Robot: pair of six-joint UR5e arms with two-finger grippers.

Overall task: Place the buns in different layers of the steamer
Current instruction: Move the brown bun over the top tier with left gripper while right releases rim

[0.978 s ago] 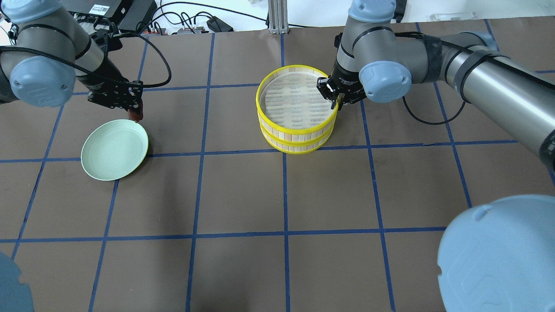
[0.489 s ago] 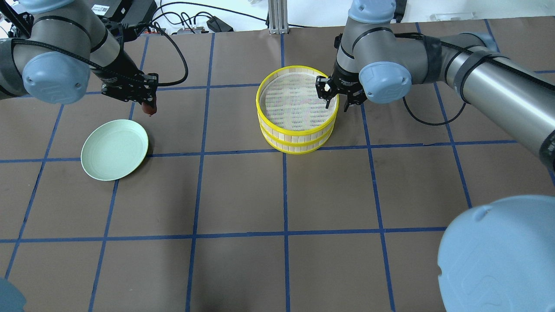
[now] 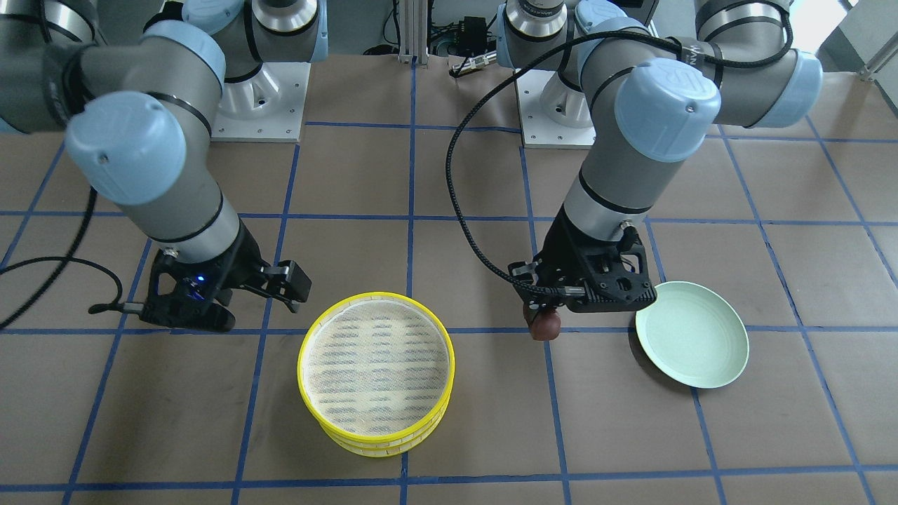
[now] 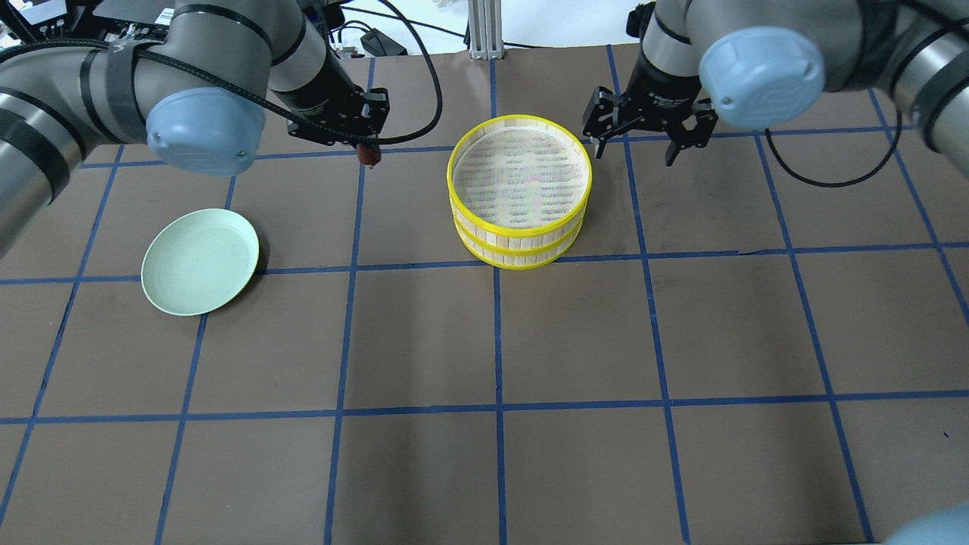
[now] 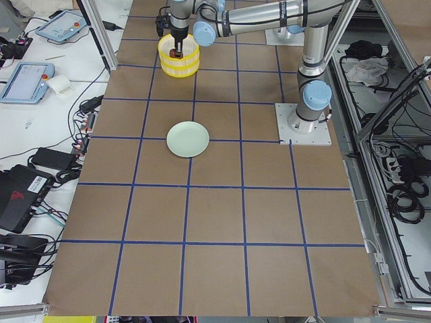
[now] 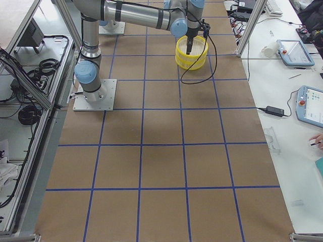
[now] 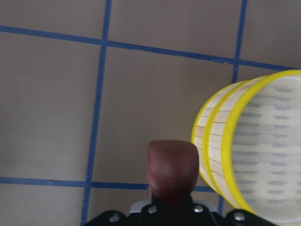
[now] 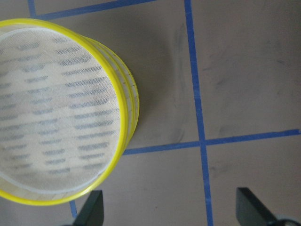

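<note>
This is a robotics lab, set up as a test cell. The left arm [image 3: 631, 140] and right arm [image 3: 140, 161] stand on steel plates [image 5: 322, 134] screwed to a large table [image 5: 215, 222]. The table is covered in brown sheet and marked into squares with blue tape [image 4: 496, 409]. Aluminium posts [image 5: 101, 33] frame it. A white bench [image 6: 282, 80] along one side carries teach pendants [image 6: 291, 50], a power brick [image 6: 275, 109] and black boxes [image 5: 20, 202]. Loose cables [image 5: 411, 195] lie in coils on the grey floor on the other side. A person's hand [image 6: 317, 141] shows at the bench's edge.
</note>
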